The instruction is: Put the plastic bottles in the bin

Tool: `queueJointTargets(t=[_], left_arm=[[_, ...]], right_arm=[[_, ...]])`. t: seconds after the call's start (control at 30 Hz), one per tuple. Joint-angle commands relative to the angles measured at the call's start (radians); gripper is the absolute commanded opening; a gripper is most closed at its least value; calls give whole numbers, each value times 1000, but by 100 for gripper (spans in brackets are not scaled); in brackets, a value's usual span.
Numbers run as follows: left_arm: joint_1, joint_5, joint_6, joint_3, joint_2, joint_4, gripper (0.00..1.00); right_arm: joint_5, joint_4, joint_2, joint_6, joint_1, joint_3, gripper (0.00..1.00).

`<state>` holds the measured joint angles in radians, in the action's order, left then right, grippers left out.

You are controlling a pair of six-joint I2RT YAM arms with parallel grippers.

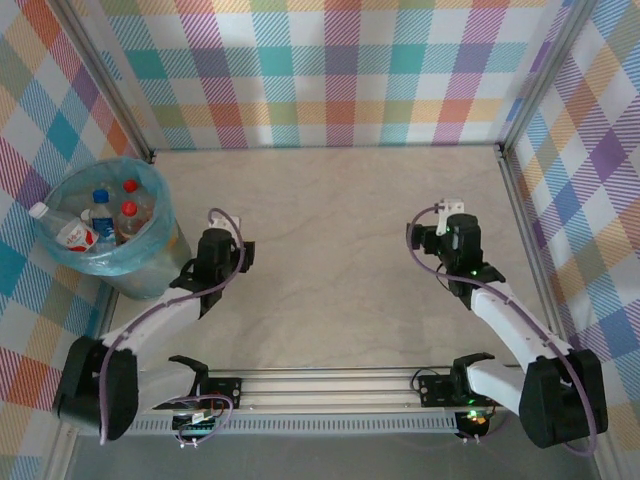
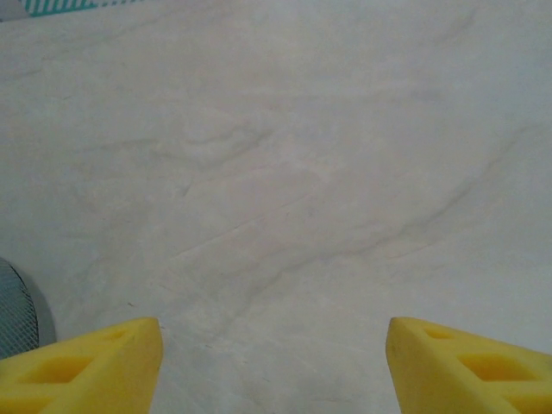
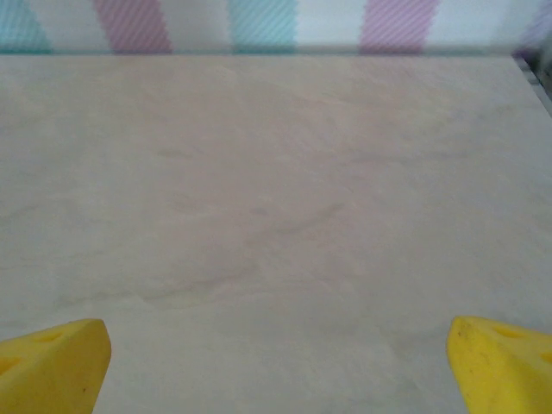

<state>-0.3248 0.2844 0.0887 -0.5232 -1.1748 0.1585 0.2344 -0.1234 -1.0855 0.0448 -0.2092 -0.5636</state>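
The bottles [image 1: 100, 215] are piled inside the bin [image 1: 140, 270], seemingly just beside the left claw [image 2: 274, 326]; it and the right claw [image 3: 278, 328] are held apart, empty, over the table [image 2: 276, 172]

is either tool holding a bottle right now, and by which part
Nothing is held: the left tool and right tool are both open above the table. The bottles sit in the bin.
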Motion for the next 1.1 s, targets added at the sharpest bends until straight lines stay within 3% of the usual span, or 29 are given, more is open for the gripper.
queueJointTargets(t=[0.0, 0.17, 0.33, 0.57, 0.67, 0.83, 0.9, 0.97, 1.0, 1.03, 1.07], left_arm=[[11, 63, 94, 4, -77, 247, 70], [75, -17, 77, 33, -223, 378, 70], [135, -99, 57, 32, -304, 451, 70], [252, -245, -30, 55, -300, 487, 70], [259, -329, -4, 84, -335, 572, 70], [260, -310, -13, 120, -383, 677, 72], [260, -300, -17, 121, -384, 674, 72], [260, -252, -40, 104, -388, 647, 77], [260, -224, -54, 94, -391, 634, 81], [262, -221, -55, 95, -391, 634, 90], [261, -221, -56, 94, -391, 632, 100]], right_arm=[[-39, -203, -38, -4, 28, 70, 100], [-123, -420, -151, -34, 56, 148, 100], [-224, -443, -266, -70, 63, 130, 100], [-410, -421, -267, -175, 80, 124, 100], [-437, -573, -275, -263, 87, 184, 100], [-532, -617, -334, -181, 191, 168, 100], [-512, -676, -356, -151, 209, 184, 100], [-405, -763, -432, -80, 213, 196, 100], [-353, -813, -476, -48, 212, 178, 100], [-294, -664, -442, -31, 215, 137, 100], [-286, -688, -452, -29, 215, 143, 100]])
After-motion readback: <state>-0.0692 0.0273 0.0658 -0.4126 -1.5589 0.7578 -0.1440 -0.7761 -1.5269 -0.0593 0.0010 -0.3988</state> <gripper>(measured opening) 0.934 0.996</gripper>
